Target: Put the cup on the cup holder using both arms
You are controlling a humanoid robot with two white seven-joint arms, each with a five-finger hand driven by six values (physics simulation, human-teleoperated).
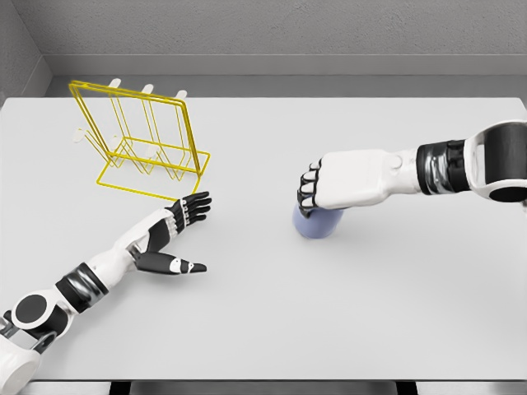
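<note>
Now right hand point(329, 188) grips pale blue plastic cup point(318, 223); left hand point(177, 220) spread wide, near yellow wire cup holder point(140, 136) far left.

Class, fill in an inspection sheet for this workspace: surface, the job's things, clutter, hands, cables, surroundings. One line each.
Surface: white table, flat.
Job's things: lavender cup right of centre, under the right hand; yellow wire cup holder at far left, with white pegs.
Clutter: nothing seen.
Hands: right hand curled over the cup's top; left hand open, palm turned inward, just in front of the holder, holding nothing.
Cables: nothing seen.
Surroundings: grey walls behind the table.
</note>
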